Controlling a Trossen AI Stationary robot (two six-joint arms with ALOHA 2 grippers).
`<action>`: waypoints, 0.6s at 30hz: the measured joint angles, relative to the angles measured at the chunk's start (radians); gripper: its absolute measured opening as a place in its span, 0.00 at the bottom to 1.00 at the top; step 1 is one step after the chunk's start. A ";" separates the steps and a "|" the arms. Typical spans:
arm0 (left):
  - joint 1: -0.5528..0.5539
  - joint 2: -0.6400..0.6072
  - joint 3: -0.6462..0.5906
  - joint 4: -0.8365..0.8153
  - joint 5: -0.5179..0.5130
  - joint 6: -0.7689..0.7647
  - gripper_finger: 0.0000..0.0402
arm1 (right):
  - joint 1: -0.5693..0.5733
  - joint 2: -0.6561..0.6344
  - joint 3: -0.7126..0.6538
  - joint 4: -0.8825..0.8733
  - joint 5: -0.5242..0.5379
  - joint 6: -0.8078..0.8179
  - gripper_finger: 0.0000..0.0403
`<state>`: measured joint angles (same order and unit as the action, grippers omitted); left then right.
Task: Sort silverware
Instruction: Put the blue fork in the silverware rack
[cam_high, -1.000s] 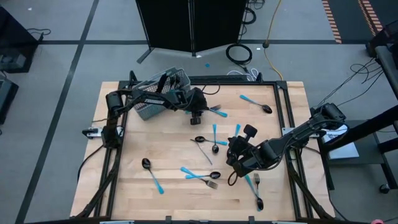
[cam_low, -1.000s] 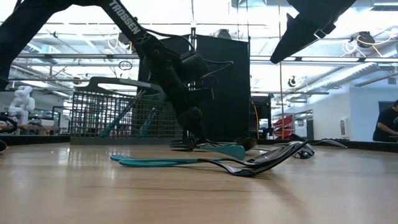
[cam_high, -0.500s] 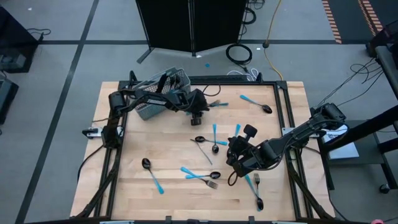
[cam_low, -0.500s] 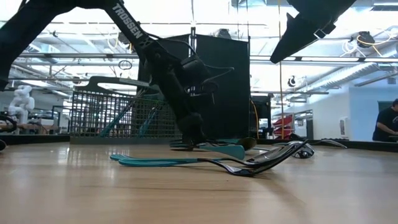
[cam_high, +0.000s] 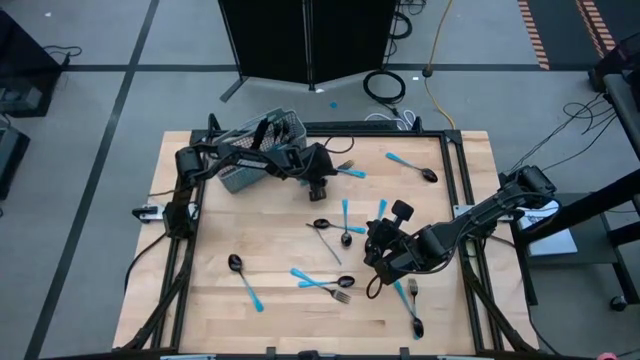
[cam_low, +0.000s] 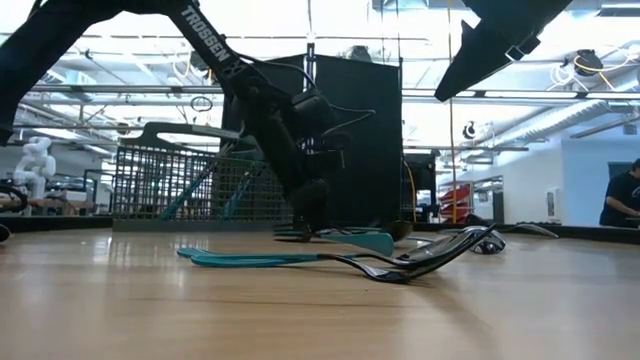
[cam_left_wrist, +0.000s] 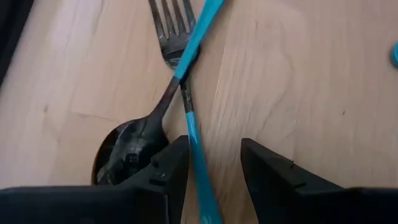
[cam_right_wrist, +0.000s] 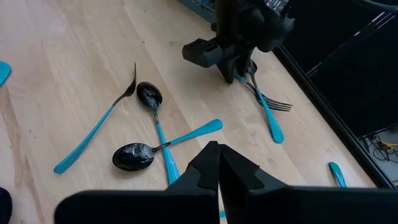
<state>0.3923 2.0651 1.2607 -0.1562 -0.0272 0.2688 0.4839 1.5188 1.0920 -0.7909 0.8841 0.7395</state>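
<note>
The sorting looks only partly done. A few blue handles stand up inside the wire basket (cam_high: 262, 150) at the back of the table, but most of the silverware (cam_high: 330, 262) lies loose on the wood, well away from the basket. There are spoons and forks in the middle, one spoon (cam_high: 240, 275) far in front of the basket, and one spoon (cam_high: 415, 168) off to the basket's side.

The left gripper (cam_high: 318, 188) is low, just beside the basket. Its fingers are partly open around the blue handle of a fork (cam_left_wrist: 180, 46) that crosses a spoon (cam_left_wrist: 134, 146). It does not squeeze yet.

The right gripper (cam_high: 372, 262) waits over the middle pile, closed and holding nothing.
</note>
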 joint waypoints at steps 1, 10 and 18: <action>0.001 0.001 0.004 -0.004 0.008 -0.023 0.36 | 0.000 0.000 0.000 0.000 0.000 0.000 0.00; 0.014 0.003 0.013 -0.007 0.069 -0.174 0.36 | 0.000 0.000 0.000 0.001 0.000 0.000 0.00; 0.041 0.003 0.014 -0.033 0.141 -0.183 0.22 | 0.000 0.000 0.000 0.002 -0.036 0.000 0.00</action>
<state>0.4335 2.0682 1.2751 -0.1894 0.1143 0.0856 0.4843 1.5188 1.0920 -0.7891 0.8482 0.7395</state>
